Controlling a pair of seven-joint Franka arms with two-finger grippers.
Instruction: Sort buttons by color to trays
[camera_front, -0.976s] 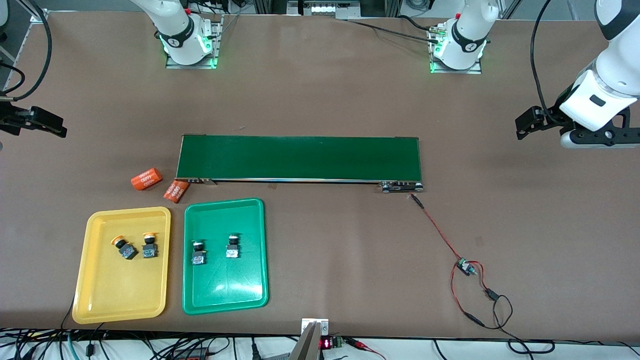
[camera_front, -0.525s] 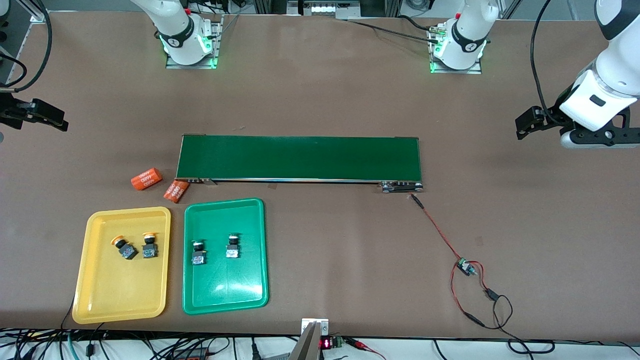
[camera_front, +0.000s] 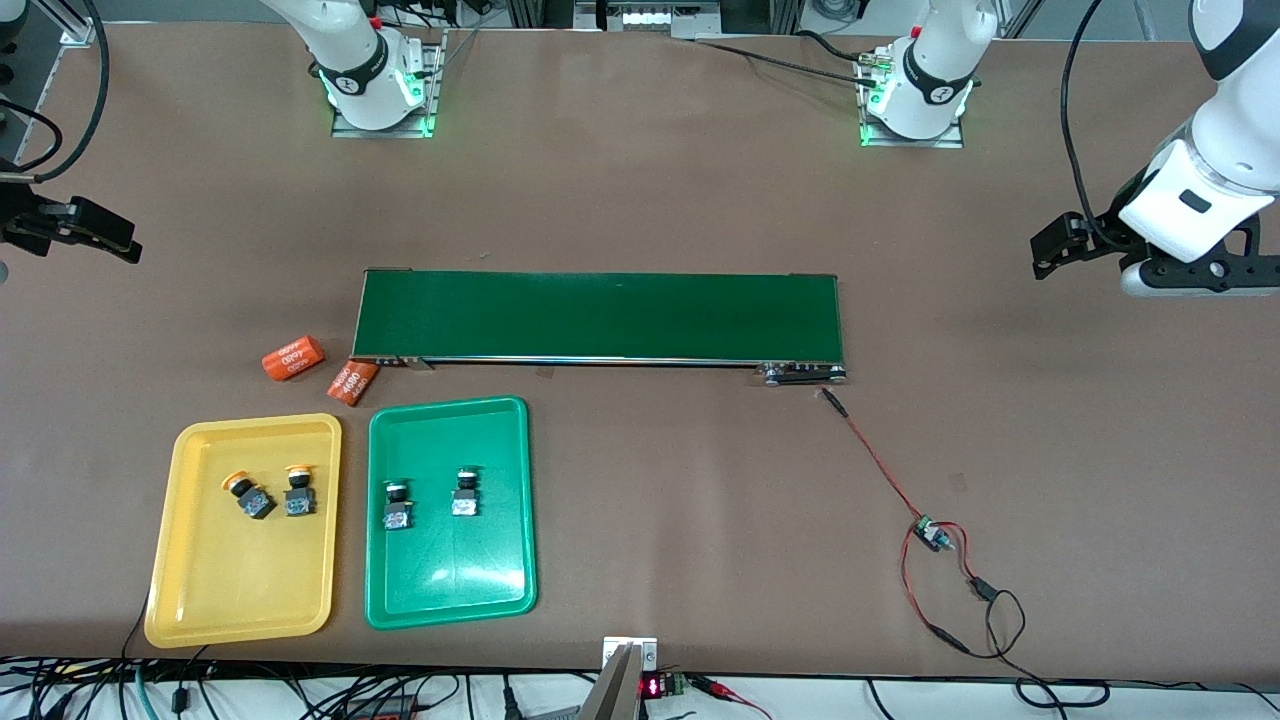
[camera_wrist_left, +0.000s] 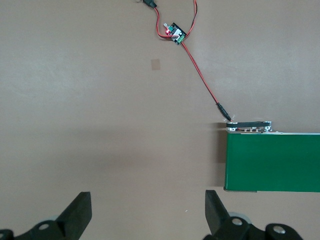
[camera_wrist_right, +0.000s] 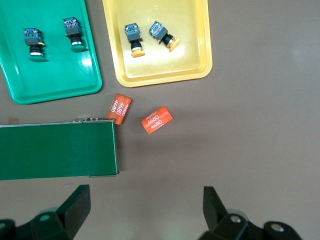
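Two yellow-capped buttons lie in the yellow tray. Two green-capped buttons lie in the green tray beside it. The right wrist view shows the yellow tray with its buttons and the green tray with its buttons. My right gripper is open and empty, up in the air over bare table at the right arm's end. My left gripper is open and empty over bare table at the left arm's end.
A long dark-green conveyor belt lies across the table's middle. Two orange cylinders lie between the belt's end and the yellow tray. A red wire with a small circuit board runs from the belt's other end toward the front camera.
My right gripper has shifted slightly over the table at its end. The left arm, the trays and the buttons have not moved.
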